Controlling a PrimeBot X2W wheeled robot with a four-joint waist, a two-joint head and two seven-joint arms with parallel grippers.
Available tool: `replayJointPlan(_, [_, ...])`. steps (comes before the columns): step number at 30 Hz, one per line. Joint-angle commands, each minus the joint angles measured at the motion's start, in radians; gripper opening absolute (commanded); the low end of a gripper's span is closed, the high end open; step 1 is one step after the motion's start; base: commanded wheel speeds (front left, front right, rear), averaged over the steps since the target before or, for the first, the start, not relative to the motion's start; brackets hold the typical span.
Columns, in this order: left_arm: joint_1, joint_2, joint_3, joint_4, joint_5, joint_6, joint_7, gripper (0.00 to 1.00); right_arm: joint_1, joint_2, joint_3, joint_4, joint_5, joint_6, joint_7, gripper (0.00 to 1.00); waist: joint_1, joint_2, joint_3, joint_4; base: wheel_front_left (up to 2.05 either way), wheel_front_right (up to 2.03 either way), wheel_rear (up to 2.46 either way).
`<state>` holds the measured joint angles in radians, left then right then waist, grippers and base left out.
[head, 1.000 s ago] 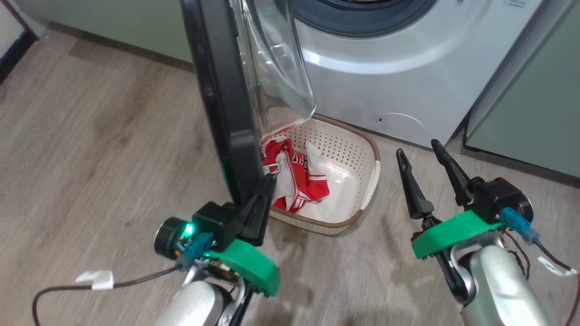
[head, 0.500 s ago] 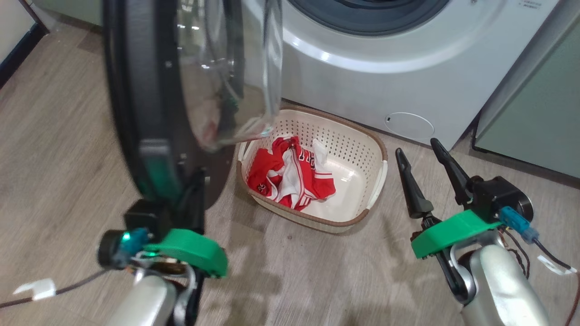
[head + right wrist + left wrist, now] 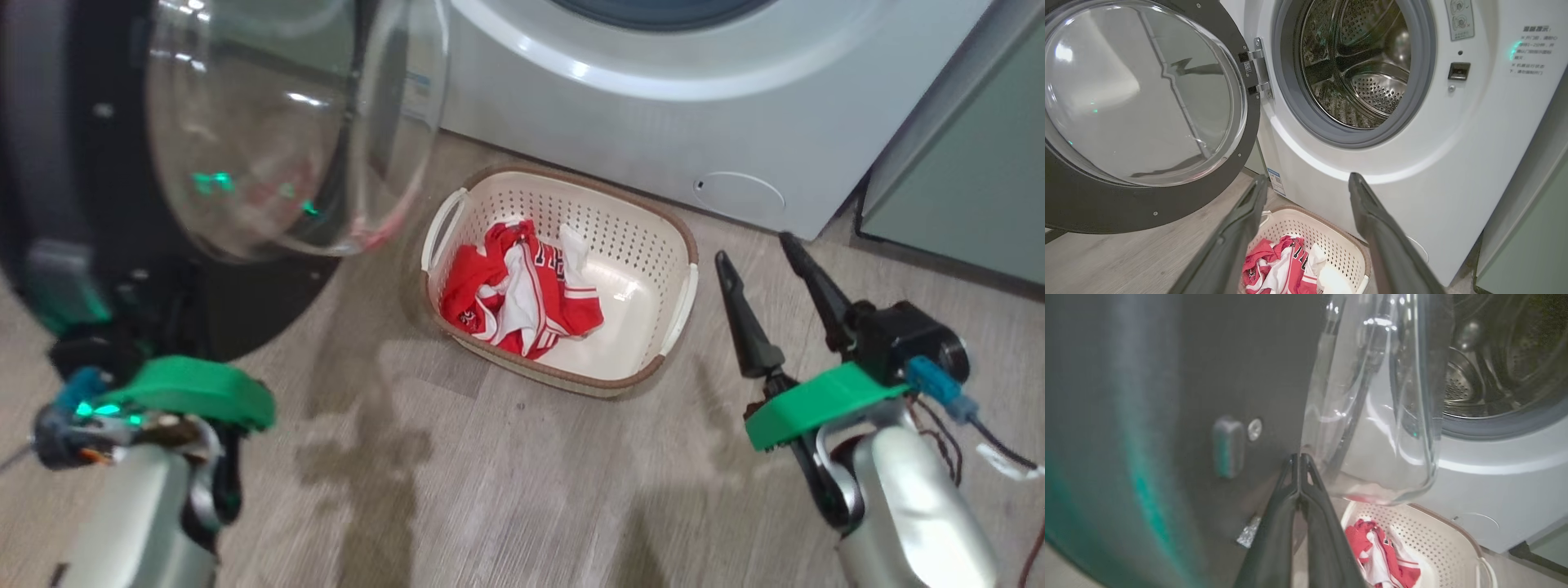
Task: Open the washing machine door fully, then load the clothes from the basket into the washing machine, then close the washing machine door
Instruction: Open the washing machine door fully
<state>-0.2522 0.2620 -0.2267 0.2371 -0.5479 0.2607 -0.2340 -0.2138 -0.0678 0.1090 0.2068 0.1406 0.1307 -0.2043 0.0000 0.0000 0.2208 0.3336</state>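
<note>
While the right wrist view looks into the steel drum, the head view looks down on clothes in the basket, left gripper clenched, right gripper released.

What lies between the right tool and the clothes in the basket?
Head view: bare floor and a wall of the basket separate the right tool from the clothes.

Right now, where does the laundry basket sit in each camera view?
Head view: the basket is at centre, before the washing machine.
Left wrist view: lower right, below the glass bowl of the door.
Right wrist view: bottom centre, framed by the open right claw.
Shared landmark: the red and white clothes inside it.
</note>
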Motion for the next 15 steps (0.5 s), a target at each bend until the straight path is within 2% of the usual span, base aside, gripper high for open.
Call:
replayJointPlan(1, [-0.038,0.045,0.063,0.018,-0.014,-0.002,-0.007,0.00,-0.042,-0.005,0.024,-0.043,-0.008,0.000,0.004,1.00,0.0000,0.0000,0.014,-0.005,0.00,0.00,0.00])
replayJointPlan(7, [-0.111,0.057,0.158,0.118,-0.045,-0.033,-0.025,0.00,-0.058,-0.021,0.023,-0.059,-0.009,0.000,0.019,1.00,0.0000,0.0000,0.048,-0.015,0.00,0.00,0.00])
replayJointPlan(15, [-0.204,0.077,0.264,0.220,-0.035,-0.075,-0.027,0.00,-0.075,-0.028,0.025,-0.076,-0.012,0.000,0.032,1.00,0.0000,0.0000,0.079,-0.023,0.00,0.00,0.00])
